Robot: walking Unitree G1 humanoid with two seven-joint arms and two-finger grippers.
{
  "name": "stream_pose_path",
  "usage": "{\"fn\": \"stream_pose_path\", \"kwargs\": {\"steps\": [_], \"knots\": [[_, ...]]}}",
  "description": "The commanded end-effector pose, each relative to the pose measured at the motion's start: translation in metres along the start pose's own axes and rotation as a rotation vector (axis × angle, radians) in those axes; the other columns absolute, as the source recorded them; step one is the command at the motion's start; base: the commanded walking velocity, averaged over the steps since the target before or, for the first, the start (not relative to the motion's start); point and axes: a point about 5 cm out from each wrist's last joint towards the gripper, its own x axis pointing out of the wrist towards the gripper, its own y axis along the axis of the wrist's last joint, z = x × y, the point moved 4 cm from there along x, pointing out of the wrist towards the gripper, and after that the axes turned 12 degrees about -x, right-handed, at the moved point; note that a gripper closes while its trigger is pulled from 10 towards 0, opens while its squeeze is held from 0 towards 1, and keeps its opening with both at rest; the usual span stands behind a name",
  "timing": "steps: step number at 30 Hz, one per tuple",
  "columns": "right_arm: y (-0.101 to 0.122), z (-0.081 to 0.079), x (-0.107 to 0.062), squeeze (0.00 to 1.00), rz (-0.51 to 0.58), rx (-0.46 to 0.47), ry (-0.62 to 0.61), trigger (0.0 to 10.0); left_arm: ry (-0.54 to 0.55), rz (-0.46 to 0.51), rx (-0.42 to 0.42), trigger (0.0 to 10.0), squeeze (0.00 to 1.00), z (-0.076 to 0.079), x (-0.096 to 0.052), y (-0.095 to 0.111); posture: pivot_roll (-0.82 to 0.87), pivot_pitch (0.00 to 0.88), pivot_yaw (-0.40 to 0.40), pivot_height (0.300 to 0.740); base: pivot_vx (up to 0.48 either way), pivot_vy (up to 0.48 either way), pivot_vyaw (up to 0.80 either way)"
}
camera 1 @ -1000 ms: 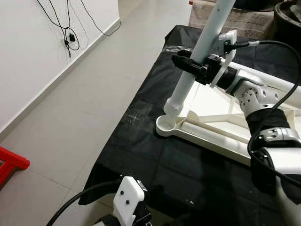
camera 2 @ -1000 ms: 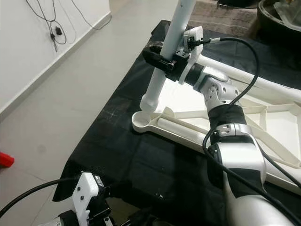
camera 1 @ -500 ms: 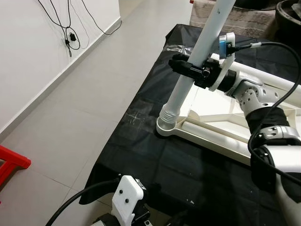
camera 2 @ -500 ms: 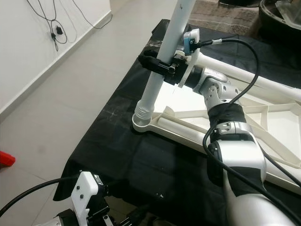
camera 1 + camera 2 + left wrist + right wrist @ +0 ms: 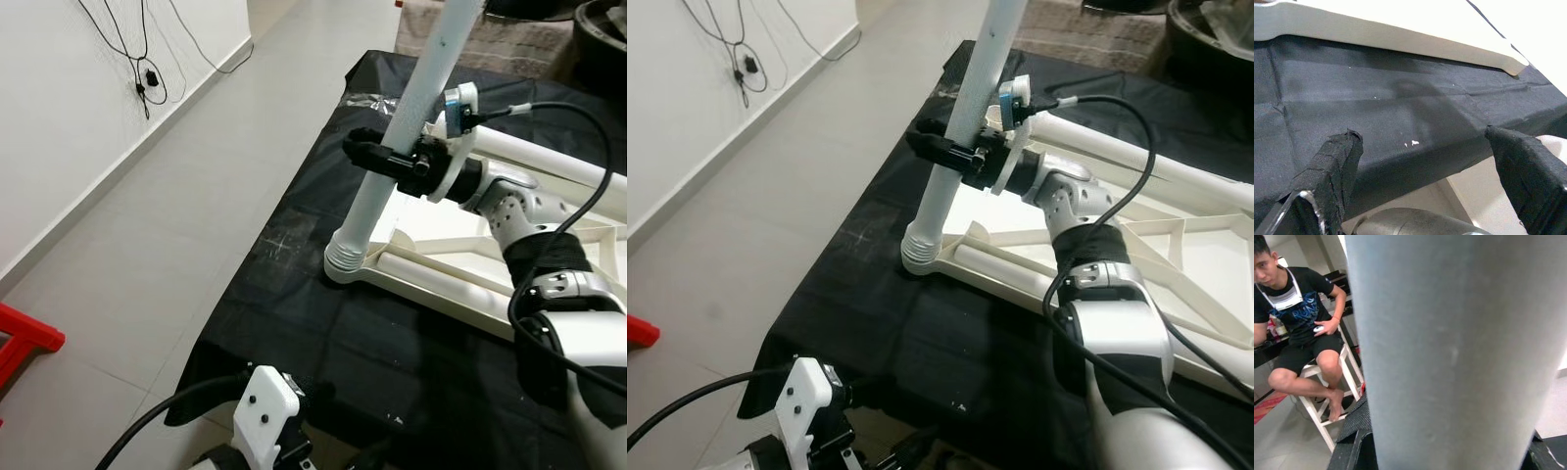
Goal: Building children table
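A long white table leg (image 5: 396, 139) stands tilted, its ribbed lower end (image 5: 344, 255) set in the round corner socket of the white upturned tabletop (image 5: 446, 286). My right gripper (image 5: 380, 163) is shut on the leg at mid-height, with the black fingers wrapped around it. In the right wrist view the leg (image 5: 1449, 357) stands very close between the fingers. Low at the near edge of the black cloth, my left gripper (image 5: 1422, 142) is open with nothing between its fingers (image 5: 1334, 159). A second white leg (image 5: 549, 159) lies fixed along the far side of the tabletop.
A black cloth (image 5: 294, 323) covers the low work surface; its left edge drops to pale tiled floor (image 5: 147, 225). Cables hang on the white wall (image 5: 142, 69). A red item (image 5: 24, 338) sits at far left. A person (image 5: 1298, 328) sits on a white stool nearby.
The leg's ribbed end came down from just above the corner socket into it. My right gripper shifted left and slightly lower with the leg. The left arm stayed put.
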Motion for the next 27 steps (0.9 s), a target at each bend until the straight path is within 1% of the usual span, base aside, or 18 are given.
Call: {"fn": "stream_pose_path", "kwargs": {"steps": [1, 5, 6, 7, 8, 10, 11, 12, 13, 15, 18, 19, 22, 25, 27], "knots": [[-0.018, -0.006, 0.000, 0.00, -0.050, 0.047, 0.028, 0.0, -0.006, -0.026, -0.009, 10.0, 0.00, 0.003, -0.002, -0.005, 0.13, 0.250, -0.037, 0.740, 0.000, 0.000, 0.00], [-0.016, -0.007, 0.002, 0.00, -0.048, 0.034, 0.031, 0.0, -0.008, -0.028, -0.008, 10.0, 0.00, 0.003, -0.002, -0.005, 0.13, 0.251, -0.036, 0.740, 0.000, 0.000, 0.00], [-0.018, -0.006, 0.003, 0.00, -0.071, 0.007, 0.024, 0.0, -0.011, -0.029, -0.006, 10.0, 0.00, 0.003, -0.002, -0.005, 0.13, 0.252, -0.036, 0.740, 0.000, 0.000, 0.00], [-0.018, -0.006, 0.003, 0.00, -0.071, 0.007, 0.024, 0.0, -0.011, -0.029, -0.006, 10.0, 0.00, 0.003, -0.002, -0.005, 0.13, 0.252, -0.036, 0.740, 0.000, 0.000, 0.00], [-0.021, -0.006, 0.004, 0.00, -0.096, -0.030, 0.012, 0.0, -0.013, -0.031, -0.004, 10.0, 0.00, 0.004, -0.002, -0.005, 0.13, 0.252, -0.036, 0.740, 0.000, 0.000, 0.00], [-0.021, -0.006, 0.004, 0.00, -0.096, -0.030, 0.012, 0.0, -0.013, -0.031, -0.004, 10.0, 0.00, 0.004, -0.002, -0.005, 0.13, 0.252, -0.036, 0.740, 0.000, 0.000, 0.00], [-0.022, -0.006, 0.006, 0.00, -0.111, -0.061, 0.007, 0.0, -0.014, -0.031, -0.002, 10.0, 0.00, 0.004, -0.002, -0.005, 0.13, 0.250, -0.034, 0.740, 0.000, 0.000, 0.00], [-0.022, -0.006, 0.006, 0.00, -0.111, -0.061, 0.007, 0.0, -0.014, -0.031, -0.002, 10.0, 0.00, 0.004, -0.002, -0.005, 0.13, 0.250, -0.034, 0.740, 0.000, 0.000, 0.00], [-0.022, -0.008, 0.008, 0.00, -0.122, -0.093, 0.012, 0.0, -0.016, -0.032, -0.001, 10.0, 0.00, 0.004, -0.001, -0.006, 0.13, 0.248, -0.035, 0.740, 0.000, 0.000, 0.00], [-0.020, -0.015, 0.014, 0.00, -0.110, -0.125, 0.039, 0.0, -0.020, -0.037, 0.006, 10.0, 0.00, 0.003, 0.000, -0.006, 0.12, 0.243, -0.035, 0.740, 0.000, 0.000, 0.00], [-0.020, -0.018, 0.016, 0.00, -0.108, -0.133, 0.050, 0.0, -0.022, -0.038, 0.010, 10.0, 0.00, 0.003, 0.000, -0.006, 0.12, 0.241, -0.035, 0.740, 0.000, 0.000, 0.00], [-0.024, -0.022, 0.017, 0.00, -0.114, -0.141, 0.053, 0.0, -0.024, -0.040, 0.013, 10.0, 0.00, 0.003, 0.001, -0.007, 0.12, 0.240, -0.034, 0.740, 0.000, 0.000, 0.00], [-0.029, -0.025, 0.018, 0.00, -0.121, -0.143, 0.048, 0.0, -0.024, -0.041, 0.016, 10.0, 0.00, 0.002, 0.001, -0.007, 0.12, 0.236, -0.032, 0.740, 0.000, 0.000, 0.00], [-0.040, -0.030, 0.021, 0.00, -0.140, -0.144, 0.030, 0.0, -0.021, -0.043, 0.024, 10.0, 0.00, 0.000, 0.002, -0.007, 0.12, 0.231, -0.031, 0.740, 0.000, 0.000, 0.00], [-0.042, -0.031, 0.021, 0.00, -0.143, -0.144, 0.030, 0.0, -0.021, -0.043, 0.025, 10.0, 0.00, 0.000, 0.002, -0.007, 0.12, 0.231, -0.031, 0.740, 0.000, 0.000, 0.00]]}}
